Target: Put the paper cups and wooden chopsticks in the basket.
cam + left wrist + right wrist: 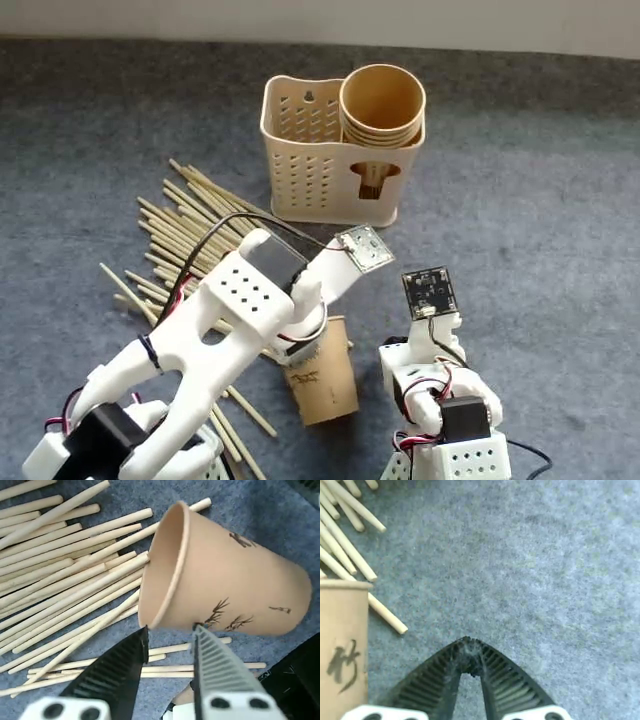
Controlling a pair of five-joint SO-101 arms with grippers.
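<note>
From where I stand, the chopsticks lie fanned in a loose heap on the left of the grey worktop, none of them in the basket. I'd guess they are being left until the cups are dealt with.

The left arm stretches across the near end of that heap. Its left pincer is about half open, and both tips sit right at the cup near its rim. It has nothing clamped. The cup lies tipped over beside the chopsticks with its mouth turned toward them, which is probably why the arm comes in low at the rim, the easiest edge to pinch. Dark brush-style marks run along the cup's side. I take them for print and leave them unread, and I can make out no other label.

Farther back, near the middle, stands the cream basket. A stack of cups is nested upright in its right end and pokes above the rim, so that part of the job looks done and this loose cup looks like the last one.

On the right, the right arm is folded back, out of its neighbour's way. Its right pincer is closed tip to tip, holds nothing, and points down at bare worktop just beside the cup.
</note>
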